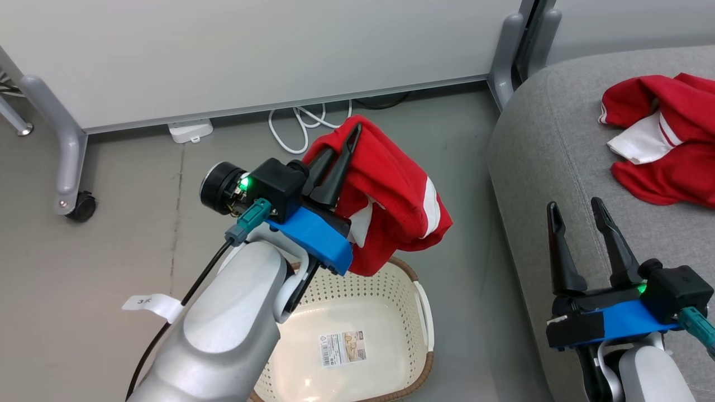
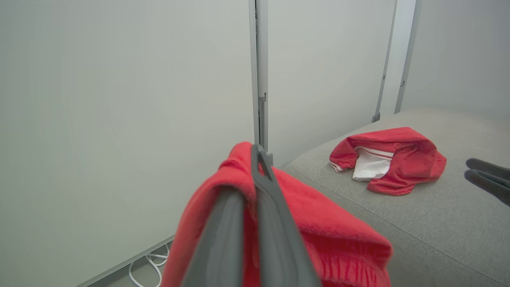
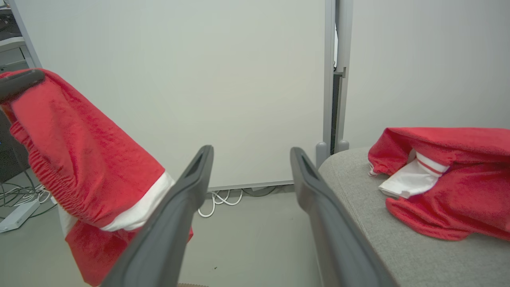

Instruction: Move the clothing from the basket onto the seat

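The left hand (image 1: 346, 142) is fully shut, its 2 dark fingers pressed together on a fold of a red garment (image 1: 391, 184) that it holds up in the air. In the head view the fingers point toward 1 o'clock. The cloth drapes off them with its long axis running from 11 to 5 o'clock, a white stripe near the lower end.

At 6 o'clock from that hand stands the basket (image 1: 416, 279). Its pale bottom shows a barcode label (image 1: 342, 349) and no cloth, so this garment looks like the last to go. The hem hangs near the basket's far rim; whether it touches is hard to tell.

The relation that matters is that the seat (image 1: 536, 145) lies at 3 o'clock from the left hand, across a strip of grey floor (image 1: 469, 167). The held garment is over the floor and basket, not over the cushion.

A second red garment (image 1: 665, 139) already lies on the seat, also at 3 o'clock and well apart from the hand.

The right hand (image 1: 575, 206) is spread wide and holds nothing. It hovers over the seat's near edge, at 4 o'clock from the left hand. It is nearer the seat, but the left hand has the cloth. The coming move therefore looks like a handover to the right hand, with the left hand letting go once the right has closed on the cloth.
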### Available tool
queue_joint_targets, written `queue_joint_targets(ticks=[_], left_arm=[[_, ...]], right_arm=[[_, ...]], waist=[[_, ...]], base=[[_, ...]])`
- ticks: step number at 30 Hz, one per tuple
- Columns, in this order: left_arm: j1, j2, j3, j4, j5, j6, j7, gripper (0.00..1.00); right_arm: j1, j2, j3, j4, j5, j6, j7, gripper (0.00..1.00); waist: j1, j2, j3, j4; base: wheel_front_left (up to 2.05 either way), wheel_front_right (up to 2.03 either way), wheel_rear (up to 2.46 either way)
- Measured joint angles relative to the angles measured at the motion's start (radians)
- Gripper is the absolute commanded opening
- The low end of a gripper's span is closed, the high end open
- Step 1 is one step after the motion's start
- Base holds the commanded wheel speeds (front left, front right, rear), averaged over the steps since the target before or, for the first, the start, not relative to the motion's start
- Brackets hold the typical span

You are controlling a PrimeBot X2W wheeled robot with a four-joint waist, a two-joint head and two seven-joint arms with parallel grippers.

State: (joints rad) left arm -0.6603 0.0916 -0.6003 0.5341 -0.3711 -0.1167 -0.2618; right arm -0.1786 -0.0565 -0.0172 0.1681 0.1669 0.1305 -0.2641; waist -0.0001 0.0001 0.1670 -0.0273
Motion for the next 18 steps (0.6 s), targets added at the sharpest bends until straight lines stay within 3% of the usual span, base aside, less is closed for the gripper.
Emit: queue_joint_targets(ticks=[10,18], left_arm=[[-0.003,0.006,-0.018,-0.048,-0.015,-0.004,0.014,0.00],[0.004,0.013,-0.026,-0.060,-0.024,-0.001,0.022,0.00]], right_arm=[[0.009,0.003,-0.003,-0.004,-0.005,0.000,0.000,1.00],[-0.023,-0.015,0.062,-0.034,-0.018,0.000,0.000,1.00]], waist=[[0.0000,0.0000,-0.030,0.009],[0.0000,0.0000,-0.039,0.011]], base=[[0.00,0.00,0.00],[0.00,0.00,0.00]])
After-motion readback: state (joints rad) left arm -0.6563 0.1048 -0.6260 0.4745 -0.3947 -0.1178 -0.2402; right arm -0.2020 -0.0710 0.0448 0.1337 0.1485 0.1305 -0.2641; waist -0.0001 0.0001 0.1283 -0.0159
